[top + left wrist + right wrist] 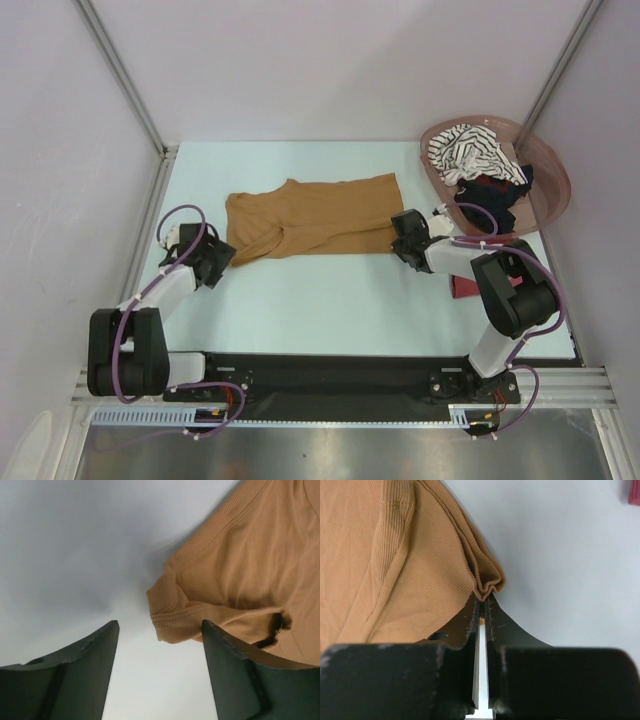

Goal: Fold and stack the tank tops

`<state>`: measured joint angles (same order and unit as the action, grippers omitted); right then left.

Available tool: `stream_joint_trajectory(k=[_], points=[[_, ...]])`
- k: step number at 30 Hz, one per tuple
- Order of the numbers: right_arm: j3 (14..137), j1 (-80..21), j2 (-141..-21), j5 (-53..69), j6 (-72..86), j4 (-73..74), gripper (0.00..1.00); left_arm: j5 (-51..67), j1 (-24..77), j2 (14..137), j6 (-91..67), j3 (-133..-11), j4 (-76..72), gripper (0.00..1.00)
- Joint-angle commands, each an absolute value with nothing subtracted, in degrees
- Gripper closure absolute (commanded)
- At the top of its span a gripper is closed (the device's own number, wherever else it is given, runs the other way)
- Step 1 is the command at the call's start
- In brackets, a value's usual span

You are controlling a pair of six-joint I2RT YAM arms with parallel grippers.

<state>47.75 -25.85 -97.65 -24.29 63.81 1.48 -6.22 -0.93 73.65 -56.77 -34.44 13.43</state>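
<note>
Right end effector pinches mustard tank top; left end effector gapes beside it; basket behind.

The dark red tank top lies mostly hidden under the right arm; the right wrist view catches only a sliver at its top corner. The mustard-brown tank top runs off the left wrist view's top and right edges. The black tank top sits partly beneath the striped tank top, shape unclear.
</note>
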Motion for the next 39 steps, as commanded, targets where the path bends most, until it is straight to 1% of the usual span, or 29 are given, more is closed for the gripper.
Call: stream_joint_trajectory(k=[1, 2, 4, 5, 7, 8, 10, 11, 17, 25, 26, 27, 28, 29, 30, 31, 32, 39], points=[[49.04, -26.63, -98.00, -27.95, 64.60, 5.00, 0.97, -6.24, -1.58, 74.97, -58.45, -34.63, 10.55, 0.37], [49.13, -26.54, -97.91, -28.12, 64.51, 5.10, 0.97, -6.33, -1.58, 75.14, -58.88, -34.98, 10.63, 0.49], [49.04, -26.63, -97.47, -28.30, 64.42, 5.36, 0.97, -6.76, -1.58, 76.02, -59.24, -35.59, 10.63, 0.58], [48.96, -26.54, -97.21, -28.30, 64.25, 5.36, 0.98, -6.85, -1.58, 76.37, -59.59, -35.86, 10.81, 0.65], [48.96, -26.72, -97.03, -28.47, 64.25, 5.71, 1.00, -7.03, -1.67, 77.42, -59.68, -36.30, 10.81, 0.71], [49.04, -26.72, -96.68, -28.56, 64.07, 5.80, 1.00, -6.94, -1.84, 77.69, -59.76, -36.82, 11.07, 0.81], [48.96, -26.72, -96.50, -28.65, 63.90, 6.06, 1.00, -6.68, -2.63, 78.22, -59.77, -37.26, 11.25, 0.91], [48.96, -26.72, -96.33, -29.09, 63.81, 6.24, 1.00, -6.42, -3.07, 78.40, -59.94, -37.87, 11.86, 1.00], [48.52, -26.63, -96.42, -29.36, 63.28, 6.77, 1.00, -3.34, -6.94, 80.59, -60.64, -41.48, 13.35, 1.00], [47.81, -26.54, -96.33, -29.27, 62.67, 6.77, 1.00, -0.44, -10.19, 86.66, -60.56, -47.63, 15.82, 0.99], [47.64, -26.54, -96.15, -29.27, 62.58, 6.77, 1.00, -0.44, -10.28, 86.75, -60.56, -47.98, 15.99, 0.97], [47.72, -26.72, -96.15, -29.27, 62.32, 6.85, 1.00, -0.70, -10.37, 87.01, -60.56, -48.51, 16.52, 0.91], [47.64, -26.63, -95.98, -29.18, 62.14, 7.03, 1.00, -1.49, -10.46, 87.19, -60.47, -49.04, 17.22, 0.79], [47.72, -26.72, -95.98, -29.09, 61.96, 7.03, 1.00, -1.76, -10.55, 87.19, -59.95, -49.83, 18.44, 0.34], [47.72, -26.81, -95.98, -29.00, 61.96, 7.55, 1.00, -1.93, -10.55, 87.01, -59.68, -50.09, 18.89, 0.14], [47.64, -27.07, -95.89, -29.00, 61.96, 7.82, 1.00, -2.80, -10.63, 86.23, -59.59, -50.10, 19.33, 0.04], [47.64, -27.07, -95.54, -29.00, 61.70, 7.82, 1.00, -3.33, -10.63, 85.61, -59.24, -50.01, 20.03, 0.00], [47.64, -27.51, -94.31, -29.00, 60.91, 9.75, 1.00, -5.18, -9.41, 78.25, -51.95, -48.61, 21.36, 0.00]])
